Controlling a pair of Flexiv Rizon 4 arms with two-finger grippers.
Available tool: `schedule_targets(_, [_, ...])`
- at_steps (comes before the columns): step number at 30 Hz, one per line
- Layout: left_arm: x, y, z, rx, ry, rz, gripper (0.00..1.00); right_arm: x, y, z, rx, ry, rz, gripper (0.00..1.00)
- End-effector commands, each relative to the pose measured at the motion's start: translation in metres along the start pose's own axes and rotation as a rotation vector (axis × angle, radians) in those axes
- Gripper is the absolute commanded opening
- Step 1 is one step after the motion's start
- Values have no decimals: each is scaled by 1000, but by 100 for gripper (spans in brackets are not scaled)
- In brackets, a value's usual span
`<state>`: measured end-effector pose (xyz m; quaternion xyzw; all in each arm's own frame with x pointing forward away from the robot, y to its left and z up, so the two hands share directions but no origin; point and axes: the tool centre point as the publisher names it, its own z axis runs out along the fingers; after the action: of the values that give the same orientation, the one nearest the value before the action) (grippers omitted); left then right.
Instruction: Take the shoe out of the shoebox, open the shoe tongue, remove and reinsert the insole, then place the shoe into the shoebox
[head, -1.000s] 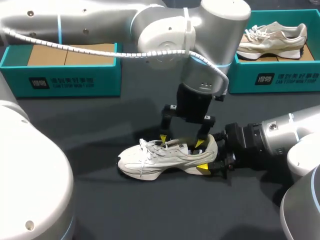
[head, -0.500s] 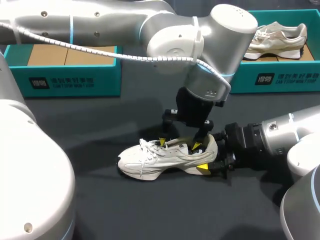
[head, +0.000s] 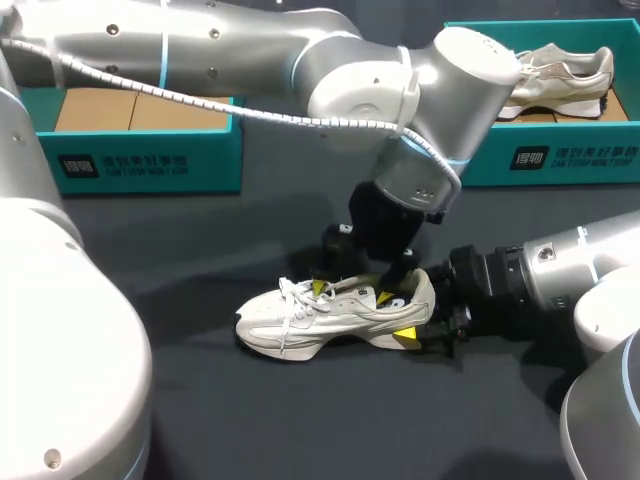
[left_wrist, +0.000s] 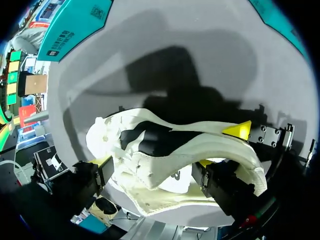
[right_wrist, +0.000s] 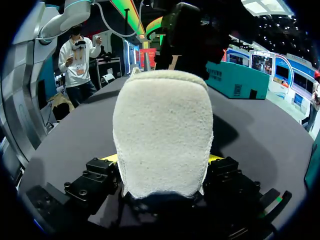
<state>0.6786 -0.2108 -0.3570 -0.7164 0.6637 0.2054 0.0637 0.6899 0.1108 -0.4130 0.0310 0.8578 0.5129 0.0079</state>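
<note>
Shoe (head: 330, 315), white and laced, stands on its sole on the dark table (head: 200, 400) at the lower middle of the head view, toe toward the left, outside both boxes. At the upper left sits a teal shoebox (head: 150, 160) with a bare cardboard floor. My left arm comes in from the upper left and bends down over the shoe. The left gripper (head: 352, 292) is released, fingers spread, one yellow tip by the laces and the other in the collar opening. In the left wrist view the shoe (left_wrist: 175, 150) lies under that gripper (left_wrist: 152, 172), its opening between the fingers. At the lower right my right gripper (head: 415, 318) is clenched on the heel. In the right wrist view the heel (right_wrist: 162, 125) fills the space between its fingers (right_wrist: 161, 160). At the upper right a second teal shoebox (head: 560, 160) holds another pale shoe (head: 555, 75).
</note>
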Motion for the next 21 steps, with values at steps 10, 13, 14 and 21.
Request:
schedule_targets(10, [-18,18,0,-9,-70,-44,84,-1,-1,4,3,-2,0,0])
schedule_targets(13, [-24,21,-1,-15,-54,-51,80,-1,-1,4,3,-2,0,0])
schedule_targets(14, [-26,21,-2,-14,-46,-60,77,-1,-1,4,3,-2,0,0])
schedule_targets(21, [-38,25,-8,-7,21,-72,59,-1,-1,4,3,-2,0,0])
